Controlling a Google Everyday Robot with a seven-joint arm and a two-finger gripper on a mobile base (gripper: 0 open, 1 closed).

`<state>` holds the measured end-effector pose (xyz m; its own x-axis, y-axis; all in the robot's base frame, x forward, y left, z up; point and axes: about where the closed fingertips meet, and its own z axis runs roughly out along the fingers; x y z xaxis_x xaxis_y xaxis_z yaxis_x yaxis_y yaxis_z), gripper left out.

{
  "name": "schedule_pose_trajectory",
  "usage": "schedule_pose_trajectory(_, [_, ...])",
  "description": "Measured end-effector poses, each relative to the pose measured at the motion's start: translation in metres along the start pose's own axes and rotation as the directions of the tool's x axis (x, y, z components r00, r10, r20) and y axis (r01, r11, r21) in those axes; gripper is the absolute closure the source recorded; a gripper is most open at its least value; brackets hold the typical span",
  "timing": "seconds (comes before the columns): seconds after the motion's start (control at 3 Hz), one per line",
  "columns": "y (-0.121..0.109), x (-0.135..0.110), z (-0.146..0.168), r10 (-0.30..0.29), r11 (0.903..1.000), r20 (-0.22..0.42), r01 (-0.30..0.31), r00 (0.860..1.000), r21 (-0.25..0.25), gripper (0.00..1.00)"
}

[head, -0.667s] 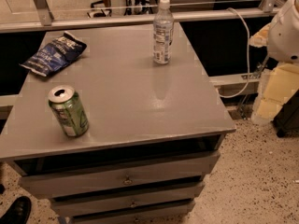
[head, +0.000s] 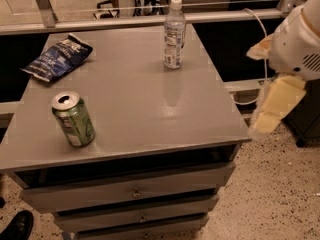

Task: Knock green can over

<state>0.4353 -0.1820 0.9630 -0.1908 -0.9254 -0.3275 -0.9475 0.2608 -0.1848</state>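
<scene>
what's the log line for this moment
green can: upright, front left of table | gripper: beyond table's right edge, apart from can | knock-over: not yet done

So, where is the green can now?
In the camera view the green can stands upright front-left on the table, nearest the snack bag; the gripper hangs beyond its right edge.

A clear water bottle (head: 174,34) with a white cap stands upright near the far edge of the grey table (head: 150,114). A dark blue snack bag (head: 57,58) lies at its far left corner. Under the top are drawers (head: 135,190), and a black shoe (head: 17,226) rests on the speckled floor (head: 280,199). My gripper (head: 267,119) hangs just off the table's right edge.
</scene>
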Motion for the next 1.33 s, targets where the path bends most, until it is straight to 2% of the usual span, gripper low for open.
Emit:
schedule_pose_trajectory(0.33, [0.02,-0.054,0.029,0.0,0.9969,0.193,0.016,0.981,-0.078,0.0])
schedule_pose_trajectory(0.67, [0.04,-0.114,0.05,0.021,0.9889,0.38,0.037,0.925,-0.144,0.0])
schedule_pose_trajectory(1.0, [0.068,-0.169,0.056,0.073,0.9756,0.531,0.05,0.845,-0.214,0.0])
schedule_pose_trajectory(1.33, [0.08,-0.194,0.045,0.106,0.9664,0.591,0.057,0.799,-0.251,0.0])
